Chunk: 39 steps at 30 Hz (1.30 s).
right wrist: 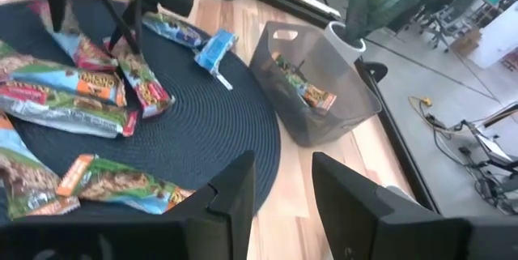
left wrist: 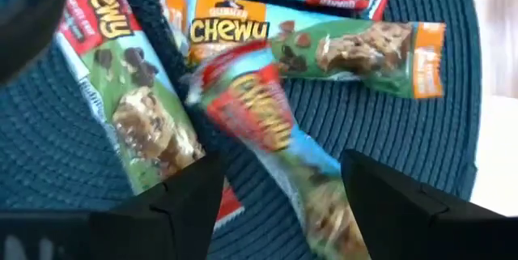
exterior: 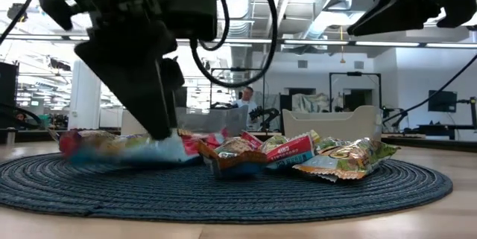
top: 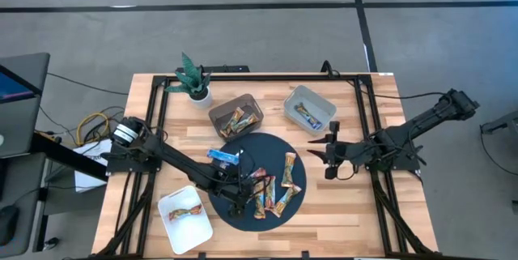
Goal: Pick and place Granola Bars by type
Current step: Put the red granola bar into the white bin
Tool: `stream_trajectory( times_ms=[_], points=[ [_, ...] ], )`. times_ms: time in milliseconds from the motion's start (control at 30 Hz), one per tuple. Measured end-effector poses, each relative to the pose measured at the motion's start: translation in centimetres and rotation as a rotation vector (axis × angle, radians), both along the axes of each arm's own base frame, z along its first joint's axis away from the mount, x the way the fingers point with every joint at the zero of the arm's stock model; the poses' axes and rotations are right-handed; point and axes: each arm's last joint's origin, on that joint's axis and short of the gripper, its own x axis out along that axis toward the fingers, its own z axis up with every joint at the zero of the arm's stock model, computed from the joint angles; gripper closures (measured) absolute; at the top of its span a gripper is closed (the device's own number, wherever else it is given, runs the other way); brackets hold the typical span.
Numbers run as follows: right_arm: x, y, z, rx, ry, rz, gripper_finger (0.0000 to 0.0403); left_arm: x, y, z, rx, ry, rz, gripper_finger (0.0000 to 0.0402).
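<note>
Left pincer: lowered over the near-left part of the round dark woven mat; its fingers are seen spread, with nothing pinched.
Bar at the left pincer: a red-ended granola bar is seen lying on the mat between the spread fingers, slanted and blurred; whether either finger touches it cannot be told.
Neighbouring bars: a green-wrapped bar lies just beside one finger; another lies crosswise beyond the pincer.
Legible writing: "CHEWY" is read on these wrappers; the smaller lettering above it is too blurred to read.
Remaining granola bars: clustered on the mat; a blue-and-white one lies at the mat's left edge.
Sorted bars: some are seen in the dark bin, some in the grey bin, one in the white tray.
Right pincer: held above the counter at the mat's right edge, fingers parted, empty.
Potted plant: stands at the far-left corner.
</note>
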Motion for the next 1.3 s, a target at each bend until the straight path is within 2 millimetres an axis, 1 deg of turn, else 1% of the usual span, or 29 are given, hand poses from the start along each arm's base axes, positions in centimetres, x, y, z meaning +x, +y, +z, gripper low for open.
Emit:
stream_trajectory(
  times_ms=[300,600,700,867,1300],
  points=[
    [0.11,0.06,0.04,-0.003,-0.006,0.004,0.0285,-0.26,0.35,-0.10,0.014,0.038,0.029,0.0159],
    [0.11,0.06,0.04,-0.003,-0.006,0.005,0.0285,-0.29,0.40,-0.11,0.024,0.038,0.038,0.0159],
    [0.11,0.06,0.04,-0.003,-0.006,0.005,0.0285,-0.32,0.42,-0.13,0.028,0.042,0.037,0.0170],
    [0.11,0.06,0.04,-0.003,-0.006,0.005,0.0285,-0.35,0.48,-0.16,0.042,0.043,0.025,0.0218],
    [0.11,0.06,0.04,-0.004,-0.005,0.006,0.0285,-0.35,0.98,-0.19,0.081,0.058,-0.029,0.0390]
  ],
)
